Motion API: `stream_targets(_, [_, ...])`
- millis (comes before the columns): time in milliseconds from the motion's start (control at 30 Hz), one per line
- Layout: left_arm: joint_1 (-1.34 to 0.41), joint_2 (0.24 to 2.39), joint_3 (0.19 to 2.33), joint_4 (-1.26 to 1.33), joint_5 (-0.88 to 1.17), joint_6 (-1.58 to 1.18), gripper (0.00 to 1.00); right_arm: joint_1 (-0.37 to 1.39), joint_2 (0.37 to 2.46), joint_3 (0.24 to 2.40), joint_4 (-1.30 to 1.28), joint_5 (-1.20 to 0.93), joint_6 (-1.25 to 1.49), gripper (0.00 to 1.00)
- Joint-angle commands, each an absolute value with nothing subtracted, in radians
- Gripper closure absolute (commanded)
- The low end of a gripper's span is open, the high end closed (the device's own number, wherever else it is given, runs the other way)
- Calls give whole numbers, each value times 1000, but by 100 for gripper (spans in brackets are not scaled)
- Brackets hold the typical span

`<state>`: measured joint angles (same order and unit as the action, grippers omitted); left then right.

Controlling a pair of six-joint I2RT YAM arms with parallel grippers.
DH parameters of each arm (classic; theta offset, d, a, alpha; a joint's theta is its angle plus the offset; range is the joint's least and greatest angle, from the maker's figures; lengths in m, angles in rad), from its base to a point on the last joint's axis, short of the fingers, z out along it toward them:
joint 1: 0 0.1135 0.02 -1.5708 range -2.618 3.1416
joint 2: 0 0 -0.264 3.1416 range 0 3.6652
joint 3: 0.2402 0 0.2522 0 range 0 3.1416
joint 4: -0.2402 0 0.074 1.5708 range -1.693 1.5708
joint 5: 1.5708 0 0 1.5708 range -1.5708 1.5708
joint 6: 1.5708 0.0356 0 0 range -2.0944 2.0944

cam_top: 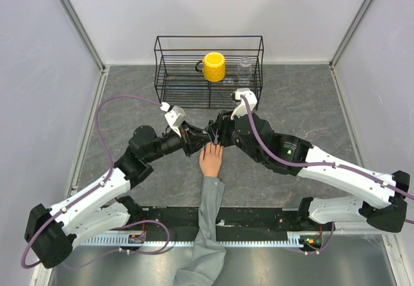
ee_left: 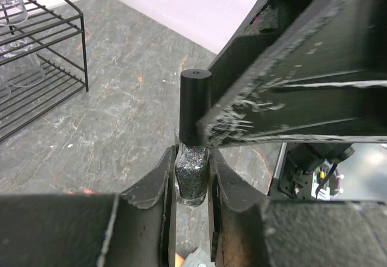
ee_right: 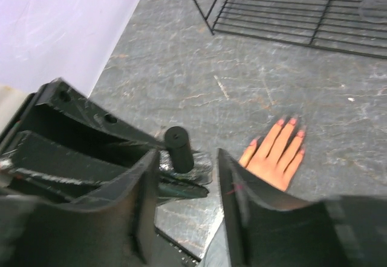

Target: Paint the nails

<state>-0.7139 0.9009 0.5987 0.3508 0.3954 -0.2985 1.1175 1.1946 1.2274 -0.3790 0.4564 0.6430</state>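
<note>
The left claw (ee_left: pixel 192 163) pinches a glitter polish bottle (ee_left: pixel 191 183) upright. The right claw (ee_right: pixel 187 158), spread, flanks its vertical black cap (ee_right: pixel 179 148). The nails (ee_right: pixel 292 122) tip the dummy hand (ee_right: pixel 273 155), flat on the bench (ee_right: pixel 199 67) just near-side of both claws.

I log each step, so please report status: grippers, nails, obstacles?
Left gripper shut on glitter polish bottle. Right gripper open around its black cap. Nails pink, uncovered. Wire rack apart, behind.
</note>
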Motion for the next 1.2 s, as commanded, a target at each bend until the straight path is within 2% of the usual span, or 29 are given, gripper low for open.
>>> stream_targets(0, [-715,876,586,436,380,-345,98,1124,1207,1284,-350,535,630,54])
stream_targets(300, [-715,864,587,436,419,-383,98,1124,1217,1278,-333,476,578,67])
stream_targets(467, [-715,844,589,433,477,-413,98,1124,1161,1221,-304,437,558,86])
stream_targets(533, [-715,827,589,436,515,-419,98,1124,1146,1192,-278,390,546,100])
stream_targets(667, [-713,804,603,445,655,-416,98,1123,1103,1163,-235,241,447,100])
stream_targets(767, [-712,792,618,465,874,-408,98,1114,1060,1112,-154,14,309,100])
stream_targets(800, [-710,790,621,474,999,-408,98,1108,1048,1073,-87,-141,252,100])
stream_targets(900, [-710,772,640,495,1159,-422,98,1098,1019,1020,39,-309,209,100])
stream_targets(1033, [-709,755,690,439,1252,-391,98,1080,1061,1035,97,-604,172,100])
stream_targets(1167, [-707,749,755,289,1240,-284,98,1023,1103,1069,103,-718,140,100])
